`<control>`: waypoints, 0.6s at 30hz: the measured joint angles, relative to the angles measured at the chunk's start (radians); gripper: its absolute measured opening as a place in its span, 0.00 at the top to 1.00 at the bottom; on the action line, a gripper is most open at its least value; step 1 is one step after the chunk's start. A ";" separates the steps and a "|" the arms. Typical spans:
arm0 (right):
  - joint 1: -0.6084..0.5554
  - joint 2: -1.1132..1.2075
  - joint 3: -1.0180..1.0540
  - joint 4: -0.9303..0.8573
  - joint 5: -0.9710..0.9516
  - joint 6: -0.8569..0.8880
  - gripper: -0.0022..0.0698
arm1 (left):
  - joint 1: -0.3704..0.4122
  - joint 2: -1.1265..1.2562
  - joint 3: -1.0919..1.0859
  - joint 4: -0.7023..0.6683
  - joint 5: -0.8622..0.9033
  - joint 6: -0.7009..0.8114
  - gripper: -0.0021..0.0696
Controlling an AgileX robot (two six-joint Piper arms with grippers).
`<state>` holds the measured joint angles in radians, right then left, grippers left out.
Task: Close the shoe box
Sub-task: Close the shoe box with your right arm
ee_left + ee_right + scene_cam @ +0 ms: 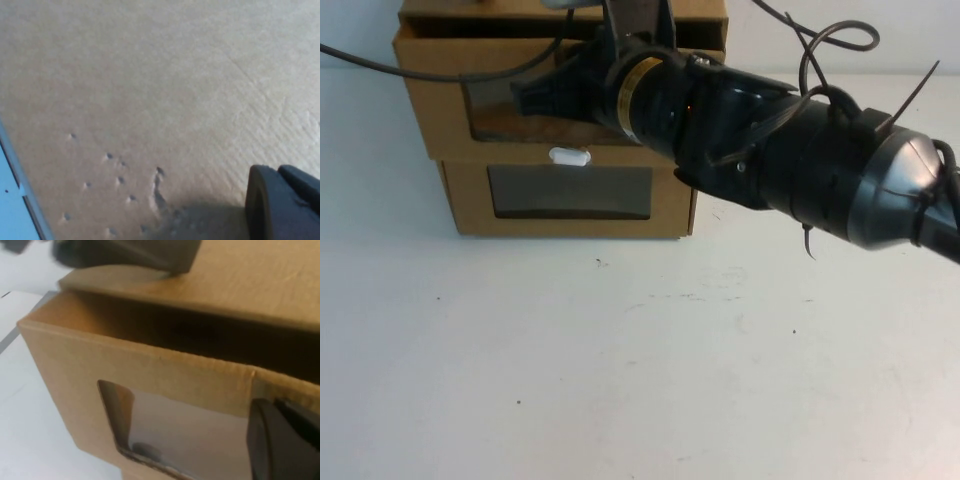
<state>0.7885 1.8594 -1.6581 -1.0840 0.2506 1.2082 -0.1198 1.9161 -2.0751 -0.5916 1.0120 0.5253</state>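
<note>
The left hand (125, 254) is resting on the cardboard top at about 11 o'clock on the surface (620, 350); I cannot tell whether it is spread or pressed together. The shoe box (440, 110) is sitting at 11 o'clock on top of a lower box (465, 205), its drawer standing slightly out. The right hand (545, 95) is reaching in from 3 o'clock onto the windowed front, its state also unclear. It should probably be pushing squarely toward 12 o'clock, near the white tab (570, 156), so the stack is not sliding.
</note>
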 joint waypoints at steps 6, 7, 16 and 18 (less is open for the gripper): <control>-0.036 0.041 -0.040 0.000 -0.029 0.000 0.99 | 0.000 0.000 0.000 -0.006 0.002 0.000 0.97; -0.041 0.048 -0.048 0.000 -0.034 0.000 0.99 | 0.000 0.000 0.000 -0.009 0.002 0.000 0.97; -0.061 0.115 -0.122 -0.001 -0.051 0.000 0.99 | 0.000 0.000 0.000 -0.017 0.006 0.000 0.97; -0.066 0.125 -0.127 -0.011 -0.055 0.000 0.99 | 0.000 0.000 0.000 -0.017 0.009 0.000 0.97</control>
<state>0.7225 1.9846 -1.7847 -1.0949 0.1960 1.2082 -0.1198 1.9166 -2.0751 -0.6089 1.0212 0.5253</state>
